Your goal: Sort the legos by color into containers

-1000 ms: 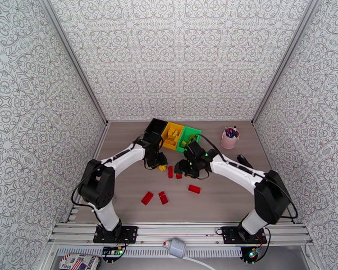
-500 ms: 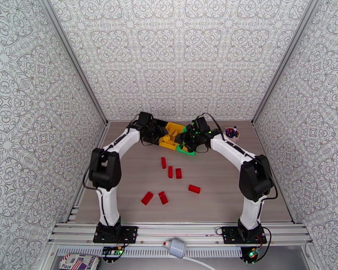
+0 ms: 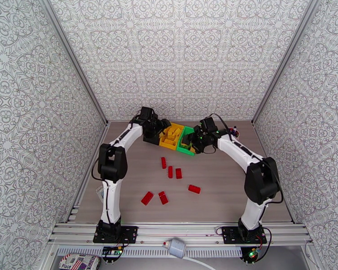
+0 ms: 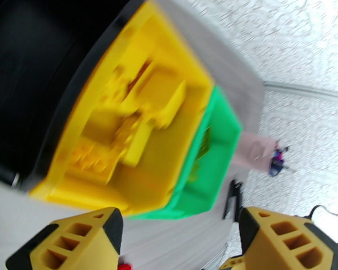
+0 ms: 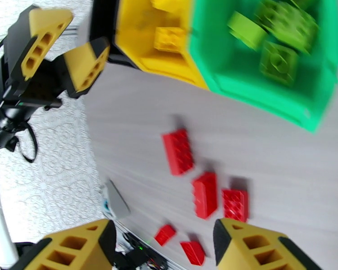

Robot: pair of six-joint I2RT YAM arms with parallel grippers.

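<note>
Six red legos [image 3: 170, 171] are lying loose at six o'clock of the yellow bin [image 4: 101, 199]; it and the green bin [image 5: 268, 95] are holding their own colours. Left gripper [image 4: 178, 248] and right gripper [image 5: 164, 253] are hovering there, jaws apart, empty. You're going for reds: close across a brick's narrow sides, with the black bin [image 4: 34, 86], likely theirs, waiting at nine o'clock.

The yellow bin [image 4: 155, 176] and green bin [image 4: 223, 131] look like smooth, glossy moulded plastic. The black bin [image 4: 34, 64] is duller. The red bricks [image 5: 179, 151] are shiny studded plastic. The worktop [image 3: 214, 199] has a matt wood-grain face. The left gripper [image 4: 179, 223] is matt yellow plastic. The frame rail [image 3: 182, 230] is pale ribbed metal.
</note>
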